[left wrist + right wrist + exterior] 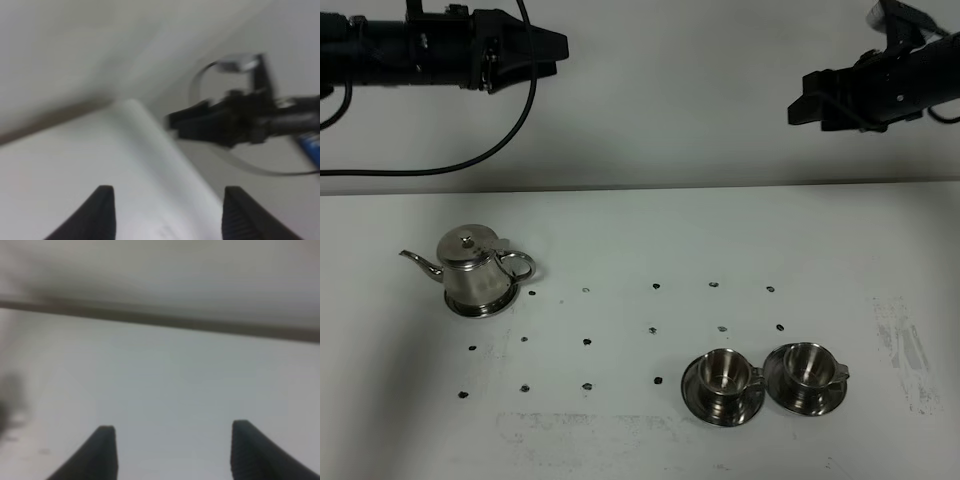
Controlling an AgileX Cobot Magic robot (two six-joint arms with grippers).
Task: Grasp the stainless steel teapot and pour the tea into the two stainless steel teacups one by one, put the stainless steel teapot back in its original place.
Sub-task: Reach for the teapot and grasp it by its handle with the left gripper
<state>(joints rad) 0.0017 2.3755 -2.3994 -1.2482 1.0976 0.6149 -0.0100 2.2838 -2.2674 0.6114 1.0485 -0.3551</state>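
overhead, white table [640,225] fills most of the high view; all places below are read off the teapot.

left arm [420,45], black, reaches in high above and behind the teapot, a dark cable [470,155] looping under it. left gripper [560,48] hangs well clear of the teapot. wrist view is blurred, but the left gripper [167,200] shows its two fingers spread wide with only bare table between them; it holds nothing.

right arm [890,85], black, is up too but lower than the left, far across from the teapot on the cups' side. right gripper [792,108] points back toward the teapot's side. its wrist view, also soft, shows the right gripper [172,440] with fingers wide apart over bare table, holding nothing.

teapot [472,268] stands upright on the table, lid on, inside hidden. spout points away from the cups, loop handle toward them. neither gripper touches it.

near cup [723,372] sits well apart from the teapot, toward the front edge, on its saucer [705,405]. far cup [806,364] stands just beyond it on a second saucer [825,403], the two saucers about touching. both cups upright, handles turned away from the teapot. cannot tell whether any tea is in them.

small dark dots [587,342] lie in rows between teapot and cups. grey scuffs [900,345] lie past the far cup.
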